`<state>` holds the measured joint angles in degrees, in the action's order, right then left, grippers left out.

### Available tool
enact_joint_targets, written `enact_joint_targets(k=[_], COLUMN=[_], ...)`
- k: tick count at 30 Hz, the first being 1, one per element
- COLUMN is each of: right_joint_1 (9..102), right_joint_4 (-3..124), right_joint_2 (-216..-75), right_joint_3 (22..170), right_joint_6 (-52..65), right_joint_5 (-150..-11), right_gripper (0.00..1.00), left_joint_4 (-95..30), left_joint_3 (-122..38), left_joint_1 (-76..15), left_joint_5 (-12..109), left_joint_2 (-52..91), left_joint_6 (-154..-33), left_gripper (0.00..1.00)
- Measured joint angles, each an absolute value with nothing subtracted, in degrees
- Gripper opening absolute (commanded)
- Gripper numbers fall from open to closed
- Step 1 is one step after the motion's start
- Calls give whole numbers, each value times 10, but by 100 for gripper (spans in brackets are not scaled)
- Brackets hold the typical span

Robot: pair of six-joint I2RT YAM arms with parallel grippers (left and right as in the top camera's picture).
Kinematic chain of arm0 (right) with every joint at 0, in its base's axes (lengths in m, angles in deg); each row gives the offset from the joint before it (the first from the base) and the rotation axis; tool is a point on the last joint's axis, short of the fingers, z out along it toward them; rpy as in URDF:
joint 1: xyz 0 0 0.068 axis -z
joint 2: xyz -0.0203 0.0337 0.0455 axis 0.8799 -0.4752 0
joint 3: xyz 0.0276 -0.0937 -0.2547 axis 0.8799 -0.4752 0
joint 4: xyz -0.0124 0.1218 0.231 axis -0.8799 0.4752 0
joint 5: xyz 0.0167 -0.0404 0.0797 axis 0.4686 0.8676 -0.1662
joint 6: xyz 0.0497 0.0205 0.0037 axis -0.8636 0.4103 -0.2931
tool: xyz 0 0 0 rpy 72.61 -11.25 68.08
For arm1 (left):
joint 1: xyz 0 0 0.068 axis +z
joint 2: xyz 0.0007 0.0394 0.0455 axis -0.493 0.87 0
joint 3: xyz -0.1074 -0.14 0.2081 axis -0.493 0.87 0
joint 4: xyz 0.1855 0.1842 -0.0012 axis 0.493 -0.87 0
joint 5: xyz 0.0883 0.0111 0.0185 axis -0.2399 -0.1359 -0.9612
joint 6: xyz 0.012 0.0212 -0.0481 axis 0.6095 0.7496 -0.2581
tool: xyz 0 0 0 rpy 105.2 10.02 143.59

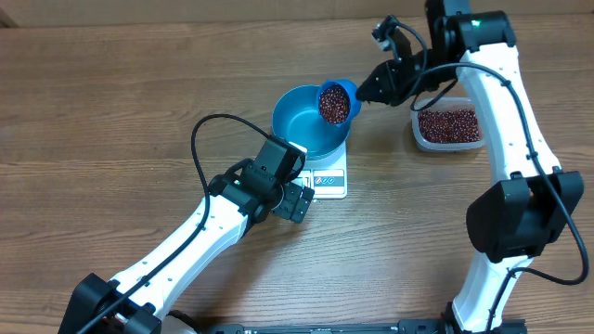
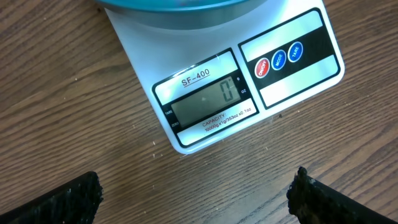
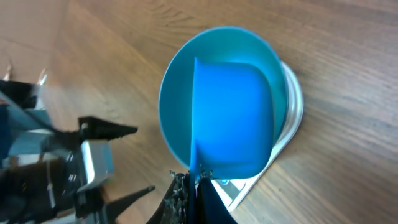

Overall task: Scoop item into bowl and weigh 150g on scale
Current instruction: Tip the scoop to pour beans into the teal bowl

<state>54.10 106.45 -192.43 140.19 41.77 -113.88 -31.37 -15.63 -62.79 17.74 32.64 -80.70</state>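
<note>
The blue bowl [image 1: 302, 128] stands on the white scale [image 1: 331, 176]. Above its right rim hangs a small blue scoop [image 1: 346, 89] full of red-brown beans [image 1: 333, 105], with my right gripper [image 1: 369, 90] shut on its handle. From the right wrist, the scoop's underside [image 3: 233, 118] covers most of the bowl [image 3: 177, 106], and the right gripper [image 3: 198, 186] pinches the handle. My left gripper [image 1: 297, 199] hovers open just before the scale. In the left wrist view the scale [image 2: 205, 106] shows 0, below the bowl's base [image 2: 180, 5], and the left gripper [image 2: 199, 199] holds nothing.
A clear plastic tub [image 1: 448, 127] of beans sits at the right, behind the right arm. The left arm [image 3: 62, 168] shows at the left edge of the right wrist view. Bare wooden table [image 1: 111, 102] surrounds the scale.
</note>
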Motion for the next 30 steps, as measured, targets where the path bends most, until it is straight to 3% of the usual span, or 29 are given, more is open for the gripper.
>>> enact_joint_targets(k=[30], right_joint_1=[479], right_joint_4=[975], right_joint_2=[-1924], right_joint_3=[1402], right_joint_6=[397], right_joint_5=[-1083], right_gripper=[4], left_joint_4=[-314], left_joint_3=[-156], left_joint_1=[-628], left_joint_5=[177], left_joint_2=[326], left_joint_6=[-807], left_gripper=[99])
